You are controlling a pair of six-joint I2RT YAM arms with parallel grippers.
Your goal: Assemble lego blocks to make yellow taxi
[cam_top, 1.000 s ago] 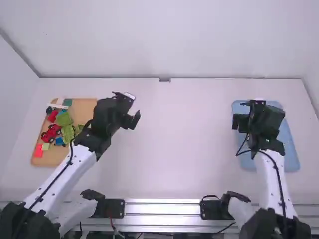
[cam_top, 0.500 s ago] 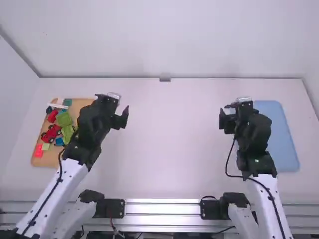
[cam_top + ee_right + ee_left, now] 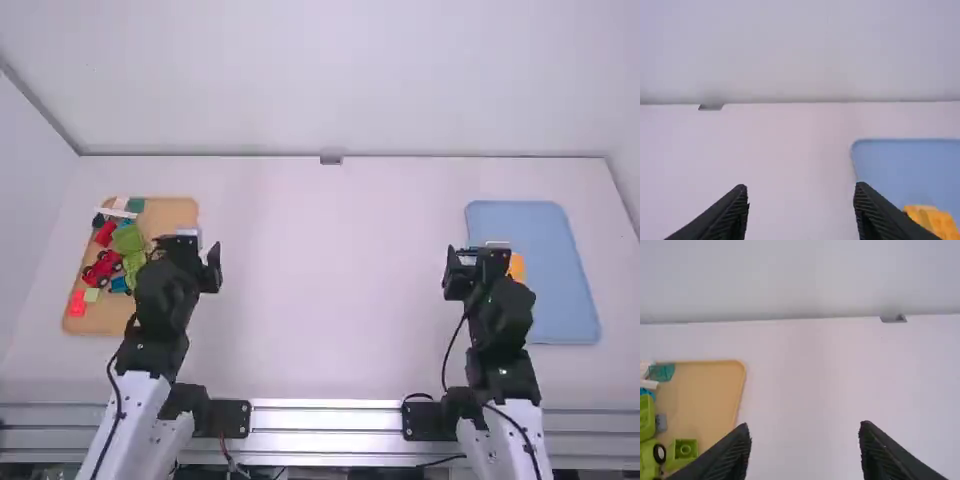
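Observation:
In the high view my left gripper (image 3: 188, 262) is beside the wooden tray's right edge, and my right gripper (image 3: 478, 268) is by the blue tray's left edge. A yellow-orange block piece (image 3: 516, 267) lies on the blue tray (image 3: 560, 250), partly hidden behind the right gripper. The right wrist view shows the yellow-orange piece (image 3: 932, 220) and my right gripper (image 3: 802, 207), open and holding nothing. In the left wrist view my left gripper (image 3: 805, 447) stands open, nothing between its fingers.
The wooden tray (image 3: 170, 212) at the left holds several loose blocks, among them a red car (image 3: 102, 268) and green blocks (image 3: 128, 238). A wall rises behind the table's far edge.
Both arms have drawn back toward their bases. The left gripper moved left; the right one shifted left, then back, uncovering the blue tray and part of the yellow-orange piece.

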